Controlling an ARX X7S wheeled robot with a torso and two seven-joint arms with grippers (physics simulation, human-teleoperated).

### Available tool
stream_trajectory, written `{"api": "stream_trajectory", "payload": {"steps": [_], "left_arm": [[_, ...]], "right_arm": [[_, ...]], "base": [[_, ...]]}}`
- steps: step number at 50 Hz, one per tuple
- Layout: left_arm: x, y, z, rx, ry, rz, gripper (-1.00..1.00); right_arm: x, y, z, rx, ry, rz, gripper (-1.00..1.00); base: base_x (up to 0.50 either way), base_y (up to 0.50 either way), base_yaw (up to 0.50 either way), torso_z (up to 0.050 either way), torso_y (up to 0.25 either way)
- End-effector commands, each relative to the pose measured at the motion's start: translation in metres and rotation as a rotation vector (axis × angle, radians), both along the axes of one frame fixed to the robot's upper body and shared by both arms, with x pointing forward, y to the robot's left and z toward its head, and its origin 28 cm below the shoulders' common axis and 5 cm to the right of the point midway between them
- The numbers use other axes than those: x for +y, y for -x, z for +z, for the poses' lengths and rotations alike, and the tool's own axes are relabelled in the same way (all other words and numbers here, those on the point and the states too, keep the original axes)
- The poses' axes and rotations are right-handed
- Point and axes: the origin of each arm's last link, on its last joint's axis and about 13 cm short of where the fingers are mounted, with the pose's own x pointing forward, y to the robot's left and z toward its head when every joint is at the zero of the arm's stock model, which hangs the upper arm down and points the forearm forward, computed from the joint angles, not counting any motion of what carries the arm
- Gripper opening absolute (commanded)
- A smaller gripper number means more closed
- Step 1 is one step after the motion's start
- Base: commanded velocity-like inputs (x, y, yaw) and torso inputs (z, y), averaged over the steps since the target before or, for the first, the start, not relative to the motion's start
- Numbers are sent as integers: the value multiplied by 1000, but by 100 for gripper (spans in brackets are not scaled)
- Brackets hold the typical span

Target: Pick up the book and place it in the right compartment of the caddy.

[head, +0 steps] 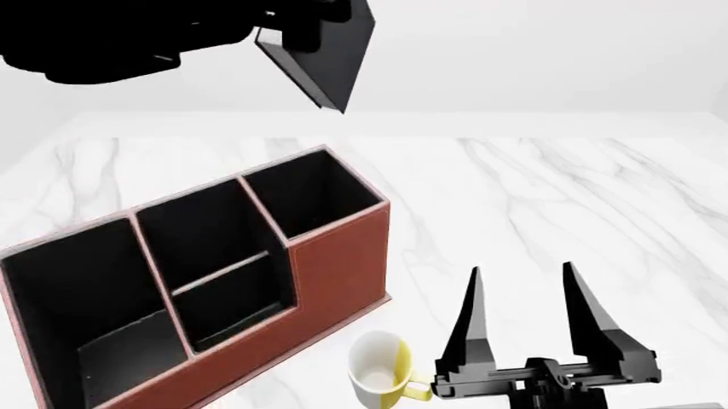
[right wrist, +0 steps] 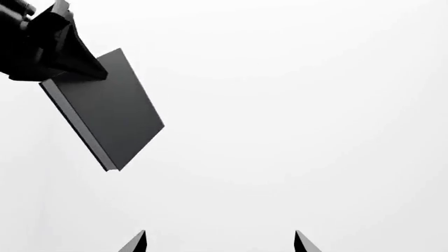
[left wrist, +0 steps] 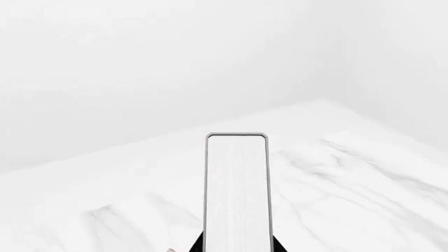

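My left gripper [head: 293, 24] is shut on the book [head: 324, 55], a thin dark hardcover held tilted high in the air, above and behind the caddy [head: 341, 273]. In the left wrist view the book's white page edges [left wrist: 236, 194] stick out from between the black jaws of the left gripper [left wrist: 236, 248]. The right wrist view shows the book's dark cover [right wrist: 112, 113] hanging from the left gripper [right wrist: 52, 50]. The caddy's right compartment [head: 313, 200], tallest and black-lined, lies below the book. My right gripper [head: 523, 277] stands open with nothing in it, its tips [right wrist: 219, 236] wide apart.
A white-and-yellow mug [head: 379, 368] stands on the marble table [head: 546, 196] just in front of the caddy, left of my right gripper. The caddy's split middle section [head: 222, 264] and wide low section [head: 85, 315] lie further left.
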Motion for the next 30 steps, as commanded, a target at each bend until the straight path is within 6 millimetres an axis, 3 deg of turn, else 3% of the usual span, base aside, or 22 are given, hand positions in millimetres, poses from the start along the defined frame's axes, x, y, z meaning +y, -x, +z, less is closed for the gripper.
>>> {"api": "stream_trajectory", "payload": {"steps": [1, 17, 30], "left_arm": [[-5, -65, -14, 73, 64, 152, -100], [-6, -92, -34, 223, -34, 236, -100], [-11, -94, -42, 350, -91, 301, -100]], "right_arm": [[-2, -2, 2, -14, 8, -7, 100], [-2, -3, 2, -11, 4, -7, 100], [-2, -2, 2, -10, 5, -4, 100]], "base": [[0, 0, 0, 0, 10], [0, 0, 0, 0, 1], [0, 0, 0, 0, 2]]}}
